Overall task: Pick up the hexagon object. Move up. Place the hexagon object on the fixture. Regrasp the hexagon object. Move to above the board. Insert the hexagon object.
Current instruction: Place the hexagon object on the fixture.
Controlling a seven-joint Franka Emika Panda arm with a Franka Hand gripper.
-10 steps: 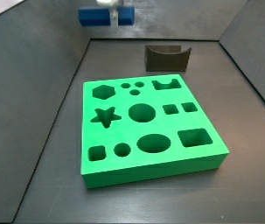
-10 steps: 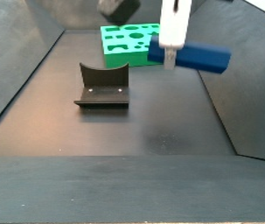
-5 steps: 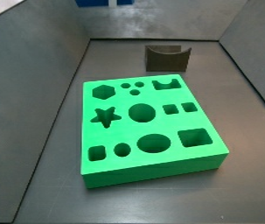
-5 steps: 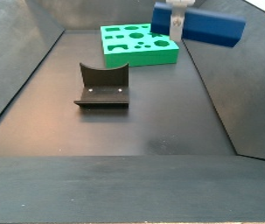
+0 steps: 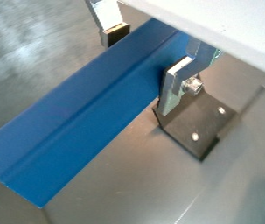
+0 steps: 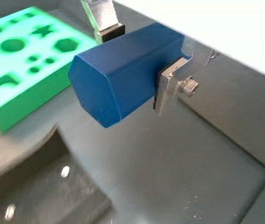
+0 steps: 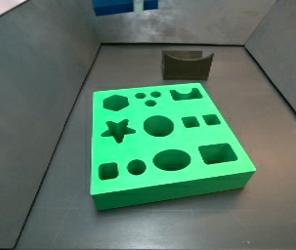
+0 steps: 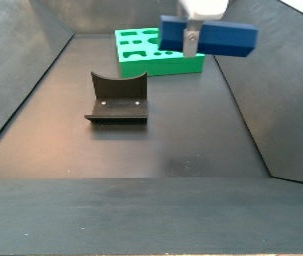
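In both wrist views the gripper (image 5: 146,59) has its jaws clamped on the long matte blue hexagonal bar (image 5: 87,114), airborne. In a side view the dark notched fixture (image 8: 116,98) is empty; the green holed board (image 7: 163,142) unfilled. Placing, regrasping and insertion remain.

Even dim light, faint floor glare, wrist views perhaps blurred

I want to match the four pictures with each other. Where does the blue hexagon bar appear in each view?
Wrist view: the hexagon object runs across the picture, clamped in the end effector.
Wrist view: its hexagonal end is left of centre, outside the fingers.
Side view: only a blue piece shows at the top edge.
Side view: upper right, held high.
Shared landmark: the fixture, also and.
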